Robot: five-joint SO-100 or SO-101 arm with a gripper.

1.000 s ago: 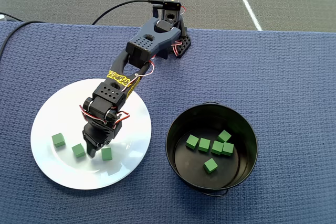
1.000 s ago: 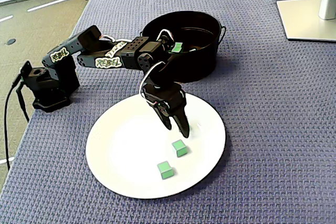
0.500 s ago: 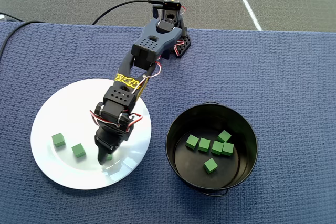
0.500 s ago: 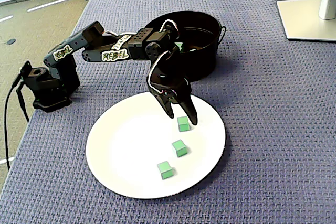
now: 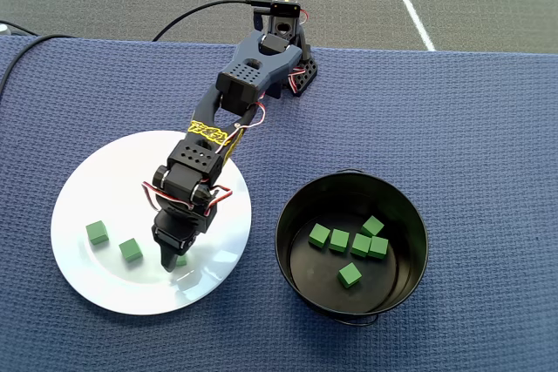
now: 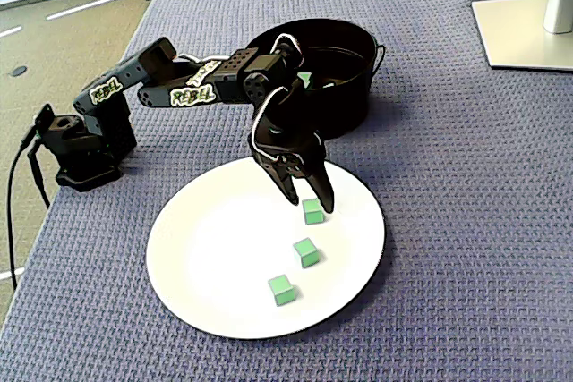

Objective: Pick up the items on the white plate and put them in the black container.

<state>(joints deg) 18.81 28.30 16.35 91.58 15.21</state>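
- Three green cubes lie on the white plate [image 5: 96,189]: in the overhead view, one at the far left [image 5: 97,233], a second [image 5: 131,250] just right of it.
- The third cube [image 6: 312,212] is nearly hidden overhead beneath the gripper [image 5: 170,260]; the fixed view shows it between the spread fingertips, not clamped. Whether a finger touches it cannot be told.
- The black container [image 5: 296,289], right of the plate, holds six cubes [image 5: 350,275]. In the fixed view the arm and the near wall hide most of its inside.
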